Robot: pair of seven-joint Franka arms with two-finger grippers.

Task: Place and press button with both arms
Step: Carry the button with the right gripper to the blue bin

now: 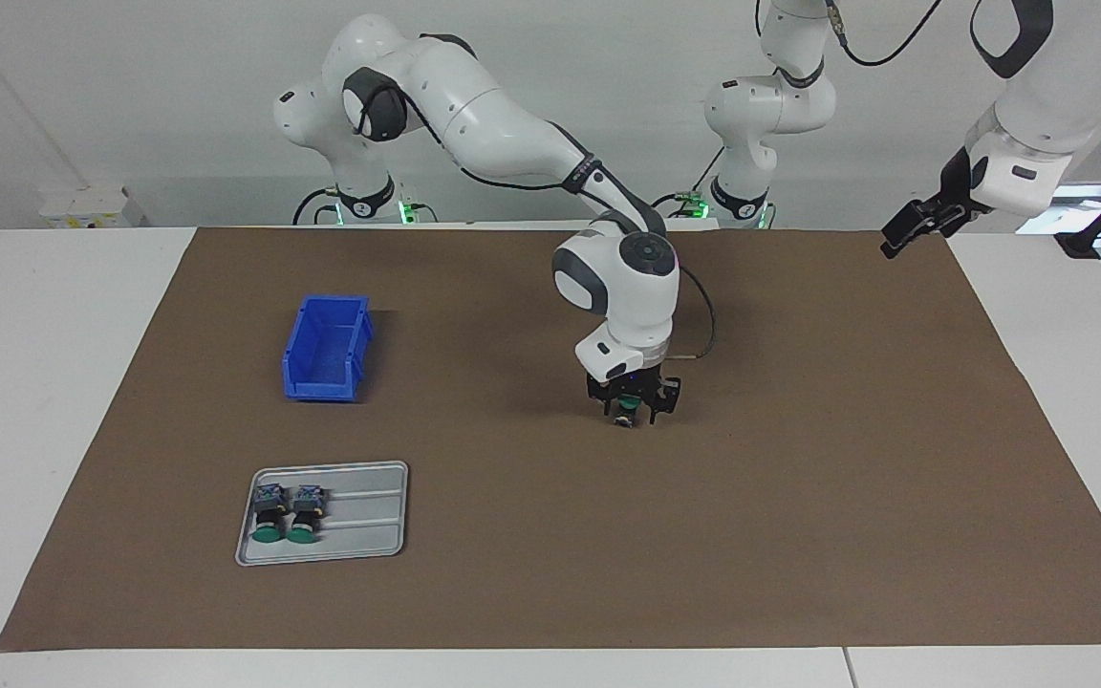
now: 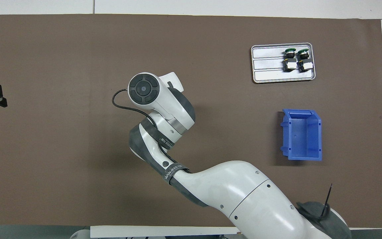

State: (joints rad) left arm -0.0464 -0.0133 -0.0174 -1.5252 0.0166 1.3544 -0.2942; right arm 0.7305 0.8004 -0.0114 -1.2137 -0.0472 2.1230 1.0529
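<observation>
While much bare brown mat (image 1: 799,478) lies around it, my right gripper (image 1: 629,413) stands low at the middle of the frame, pointing straight down, jaws closing on the green-capped button (image 1: 625,419). Two more buttons (image 1: 285,514) lie in the grey tray (image 1: 369,521) at lower left, the blue bin (image 1: 326,349) above it. My left gripper (image 1: 916,227) waits raised at upper right; its jaws I cannot tell.

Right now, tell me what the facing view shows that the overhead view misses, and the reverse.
Facing view only: the right gripper low over the brown mat, closing on a green-capped button, and both arm bases. Overhead only: the blue bin's bare floor; the right arm's wrist hides its gripper. Both: the grey tray with two buttons, and the waiting left gripper raised at the mat's edge.
</observation>
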